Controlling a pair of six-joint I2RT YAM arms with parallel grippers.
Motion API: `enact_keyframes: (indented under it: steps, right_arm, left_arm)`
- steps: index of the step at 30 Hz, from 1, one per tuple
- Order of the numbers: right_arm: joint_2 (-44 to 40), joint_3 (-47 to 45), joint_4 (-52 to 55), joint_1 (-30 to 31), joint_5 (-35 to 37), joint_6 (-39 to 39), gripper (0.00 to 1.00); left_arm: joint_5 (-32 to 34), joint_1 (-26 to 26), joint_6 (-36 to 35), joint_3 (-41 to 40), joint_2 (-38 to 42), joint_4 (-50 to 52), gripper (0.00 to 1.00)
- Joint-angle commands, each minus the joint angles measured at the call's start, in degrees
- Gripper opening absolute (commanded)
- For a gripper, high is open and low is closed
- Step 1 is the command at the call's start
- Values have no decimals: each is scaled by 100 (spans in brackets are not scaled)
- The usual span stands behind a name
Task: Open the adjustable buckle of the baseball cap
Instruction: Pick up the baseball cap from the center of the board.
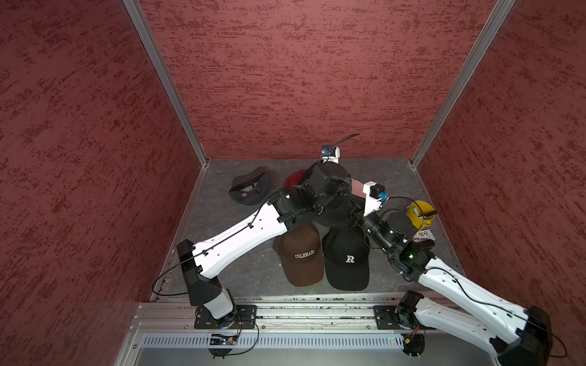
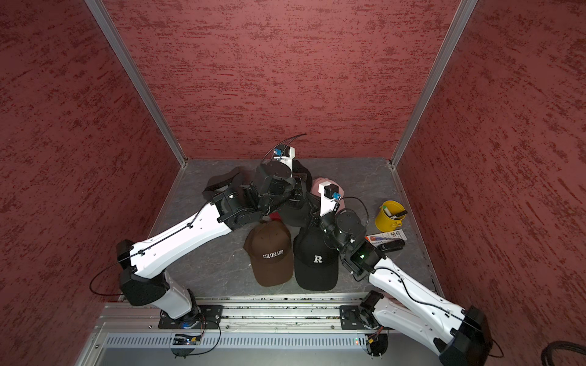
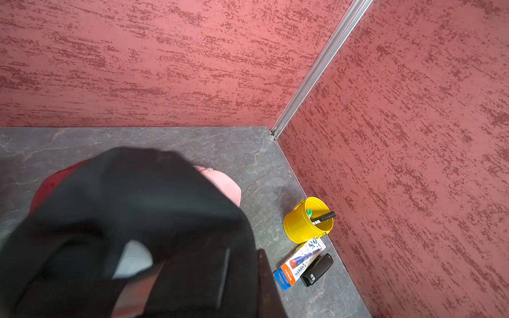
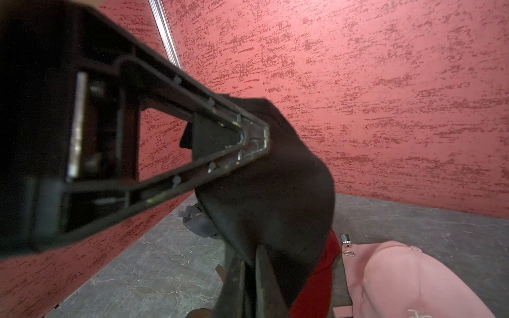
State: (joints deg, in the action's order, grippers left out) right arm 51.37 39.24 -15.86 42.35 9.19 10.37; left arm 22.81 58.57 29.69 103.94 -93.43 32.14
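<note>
Left gripper (image 4: 255, 137) was clamped on the black cap (image 4: 275, 192), which hung clear of the table (image 4: 137, 275). Right gripper (image 4: 249, 276) had its jaws together, apparently pinching the cap's lower edge.

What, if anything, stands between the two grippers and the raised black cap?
Nothing visible does. The left gripper and the right gripper are each shut directly on the black cap.

A plain black baseball cap (image 4: 275, 179) is held raised over the tabletop (image 4: 154, 269) towards the back, its fabric hanging crumpled and folded; its buckle cannot be made out.
</note>
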Motion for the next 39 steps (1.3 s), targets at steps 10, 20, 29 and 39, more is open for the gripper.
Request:
enact_keyframes:
  steps: [10,20,29,39]
  right_arm:
    - [-260,-193,3,28,-550,303,0]
    - [332,92,41,19,-984,352,0]
    - [325,246,157,16,-1112,74,0]
    - [48,477,335,1,-1367,-133,0]
  left_arm:
    - [-578,-51,-1312,66,430,-181,78]
    - [448,-21,-2899,-1622,2285,-536,81]
    - [773,32,-3843,-2817,3289,124,78]
    - [890,28,-4935,-4227,4150,-615,77]
